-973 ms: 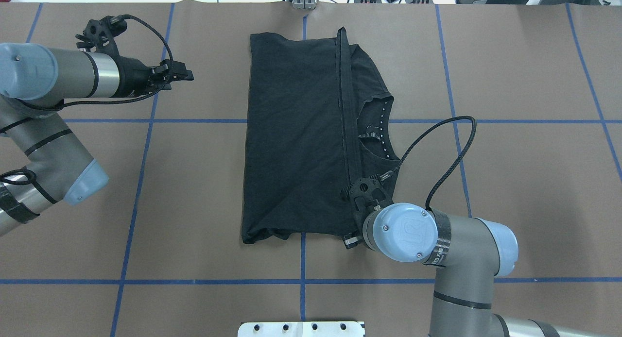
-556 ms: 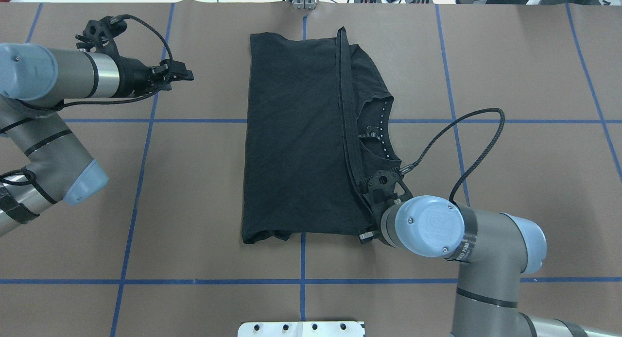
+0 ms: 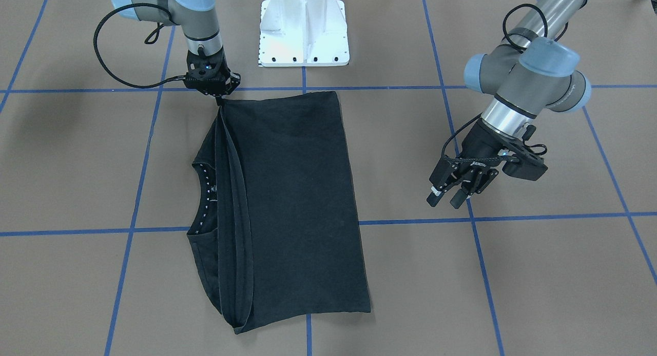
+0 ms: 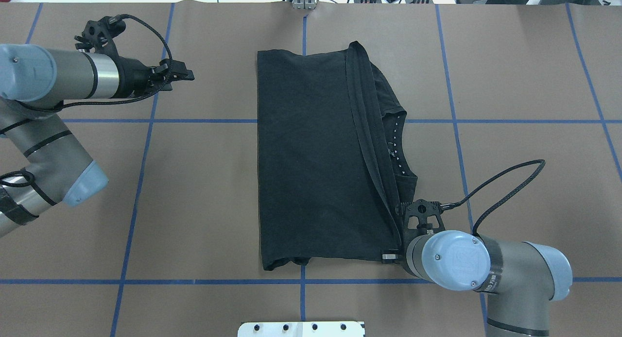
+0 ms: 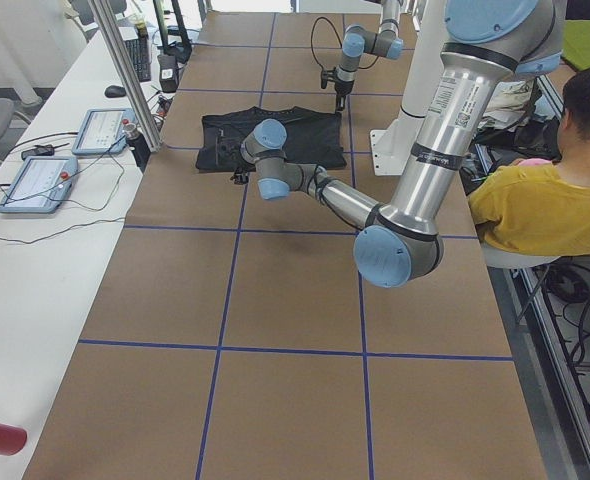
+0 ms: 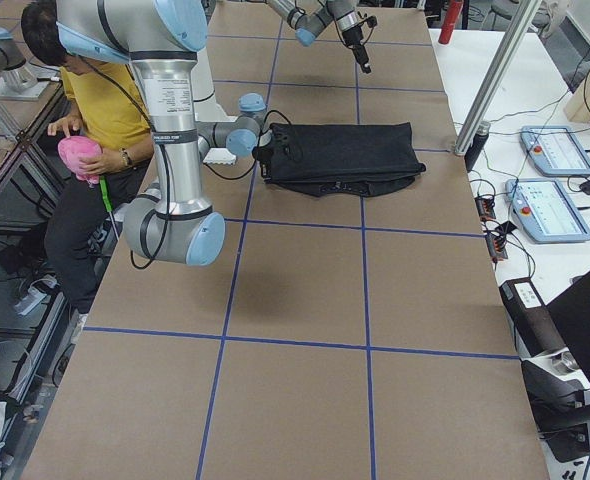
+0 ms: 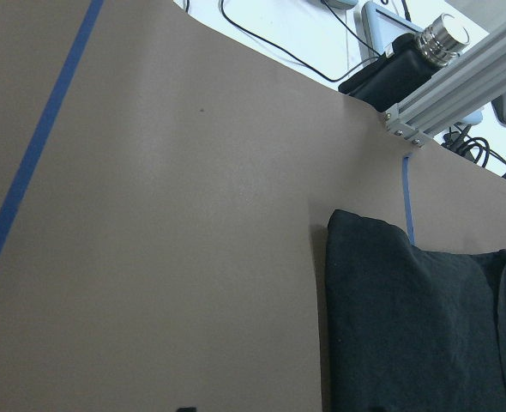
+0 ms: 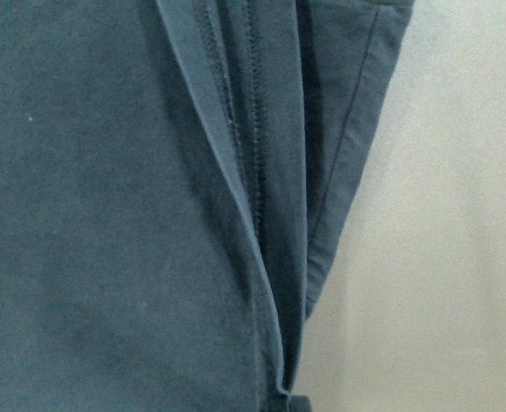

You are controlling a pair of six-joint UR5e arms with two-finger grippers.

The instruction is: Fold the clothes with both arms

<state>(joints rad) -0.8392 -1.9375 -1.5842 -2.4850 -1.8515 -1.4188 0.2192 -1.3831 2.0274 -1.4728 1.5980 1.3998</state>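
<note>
right gripper [image 3: 219, 97] clenched on a hem corner of the t-shirt [image 3: 292, 202]; left gripper [image 3: 445, 198] released, fingers apart, hovering well apart from the t-shirt.

My table [image 4: 204, 191] wears brown paper gridded with blue tape [image 4: 194, 281]. A white bench [image 5: 45, 260] with two tablets [image 5: 37, 183] lines one long side; a person [image 5: 545, 200] in yellow sits opposite.

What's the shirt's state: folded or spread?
Folded: the T-shirt lies doubled over, its hem band running beside the exposed collar; the right gripper pinches one corner.
</note>
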